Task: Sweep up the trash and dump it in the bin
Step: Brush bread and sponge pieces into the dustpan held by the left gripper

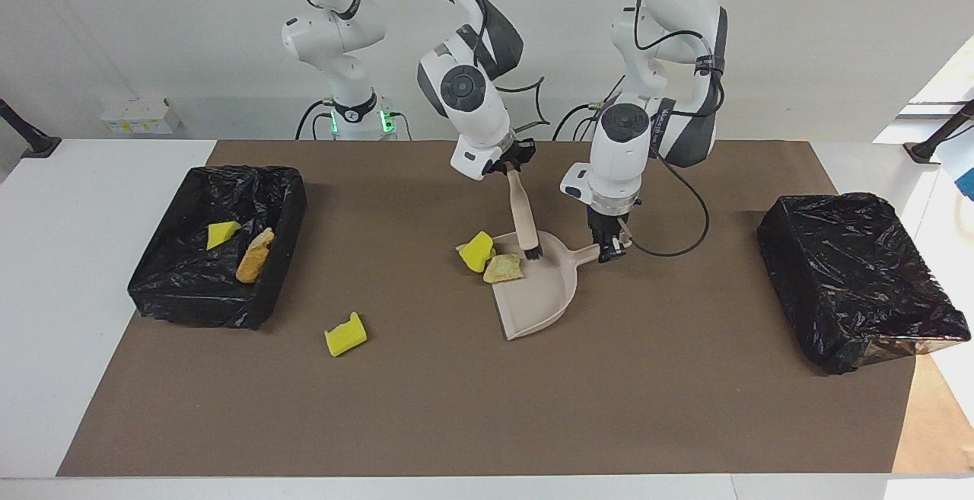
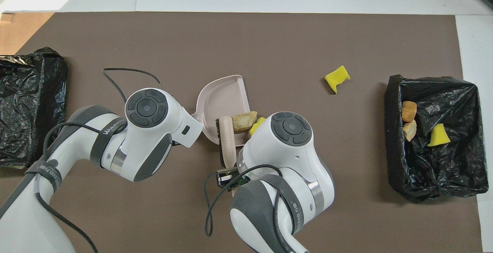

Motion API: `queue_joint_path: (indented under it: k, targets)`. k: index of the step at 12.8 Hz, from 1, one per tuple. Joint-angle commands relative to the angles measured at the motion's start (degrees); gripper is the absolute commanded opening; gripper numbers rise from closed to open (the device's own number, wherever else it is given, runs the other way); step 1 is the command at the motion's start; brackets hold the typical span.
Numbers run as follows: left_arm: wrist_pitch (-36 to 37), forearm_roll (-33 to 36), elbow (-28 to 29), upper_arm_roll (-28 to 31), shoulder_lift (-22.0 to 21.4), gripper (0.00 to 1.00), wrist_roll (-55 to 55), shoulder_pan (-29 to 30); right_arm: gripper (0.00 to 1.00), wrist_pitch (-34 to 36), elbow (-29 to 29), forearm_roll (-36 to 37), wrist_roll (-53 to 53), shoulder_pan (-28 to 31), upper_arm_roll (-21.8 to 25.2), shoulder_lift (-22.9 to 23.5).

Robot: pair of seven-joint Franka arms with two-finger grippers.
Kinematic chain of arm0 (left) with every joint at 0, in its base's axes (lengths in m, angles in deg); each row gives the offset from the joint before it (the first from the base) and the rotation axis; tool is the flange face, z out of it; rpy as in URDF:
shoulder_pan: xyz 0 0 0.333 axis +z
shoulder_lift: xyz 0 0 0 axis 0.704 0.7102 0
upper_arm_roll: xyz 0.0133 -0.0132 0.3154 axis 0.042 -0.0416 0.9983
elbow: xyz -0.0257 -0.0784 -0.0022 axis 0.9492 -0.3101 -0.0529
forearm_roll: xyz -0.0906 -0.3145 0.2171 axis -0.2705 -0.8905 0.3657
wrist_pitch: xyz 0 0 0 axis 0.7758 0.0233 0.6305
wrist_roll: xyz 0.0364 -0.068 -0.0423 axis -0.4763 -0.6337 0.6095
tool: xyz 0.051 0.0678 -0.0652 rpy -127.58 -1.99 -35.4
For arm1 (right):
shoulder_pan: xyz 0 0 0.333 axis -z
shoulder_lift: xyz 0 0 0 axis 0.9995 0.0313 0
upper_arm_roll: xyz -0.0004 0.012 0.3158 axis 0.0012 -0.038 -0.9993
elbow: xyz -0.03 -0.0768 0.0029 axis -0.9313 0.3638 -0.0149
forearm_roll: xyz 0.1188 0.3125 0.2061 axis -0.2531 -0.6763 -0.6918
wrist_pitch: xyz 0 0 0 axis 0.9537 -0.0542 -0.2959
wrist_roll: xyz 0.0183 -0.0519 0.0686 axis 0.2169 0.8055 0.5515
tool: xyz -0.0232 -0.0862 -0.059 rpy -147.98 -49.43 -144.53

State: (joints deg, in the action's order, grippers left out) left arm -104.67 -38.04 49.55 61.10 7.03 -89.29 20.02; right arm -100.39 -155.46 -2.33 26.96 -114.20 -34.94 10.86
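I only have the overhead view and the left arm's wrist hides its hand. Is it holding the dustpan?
Observer: Yes, the left gripper has its fingers shut on the handle of the beige plastic dustpan.
Operator: The yellow bit under the right wrist?
Observer: That yellow sponge piece lies at the pan's open edge, beside a tan bread-like chunk.
Operator: The brush?
Observer: The right gripper holds the beige brush by its handle, bristles down in the pan.
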Motion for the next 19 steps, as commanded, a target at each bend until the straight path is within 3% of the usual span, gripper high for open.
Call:
queue_joint_path:
  k: [1, 3, 5, 7, 10, 12, 15, 17, 19]
  targets:
    - [-2.04, 1.01, 1.49, 0.53, -0.66, 0.00, 1.04, -0.49, 0.00, 1.65, 1.46, -2.62, 0.83, 1.11, -0.15, -2.25]
    - [-0.73, 1.01, 1.49, 0.53, -0.83, 0.00, 0.60, -0.84, 0.00, 7.69, 1.20, -1.04, 0.66, 3.38, 1.07, -5.94]
    - [1.64, 1.10, 0.35, 0.61, -0.66, 0.00, -3.85, -0.50, 0.00, 13.51, -0.11, 5.60, 1.44, 9.26, 0.81, -8.67]
    - [5.41, 1.10, -0.96, 0.61, -0.92, 0.00, -6.69, -0.32, 0.00, 10.04, -5.44, 11.87, 3.54, 12.00, 0.81, -10.87]
    - [11.31, 1.19, -3.43, 0.70, -1.19, 0.00, -8.98, -0.32, 0.00, 5.37, -11.53, 12.50, 14.69, 18.94, 0.73, -10.10]
    - [10.79, 1.45, -2.03, 0.70, -1.62, 0.00, -8.98, -0.40, 0.00, 2.90, -11.98, 12.50, 14.99, 17.73, 0.38, -7.21]
    - [10.35, 2.42, 1.83, 0.70, -4.08, 0.00, -7.84, -2.77, 0.00, -1.84, -11.64, 11.28, 14.29, 10.98, 0.29, -2.37]
    - [7.12, 2.42, 4.47, 0.61, -5.22, 0.00, -5.39, -2.87, 0.00, -6.92, -11.28, 5.94, 10.53, 5.54, 0.29, -0.43]
    - [4.82, 2.42, 6.93, 0.44, -6.46, 0.00, -1.95, -3.13, 0.00, -6.17, -5.52, 3.72, 6.13, 2.00, 0.29, 1.58]
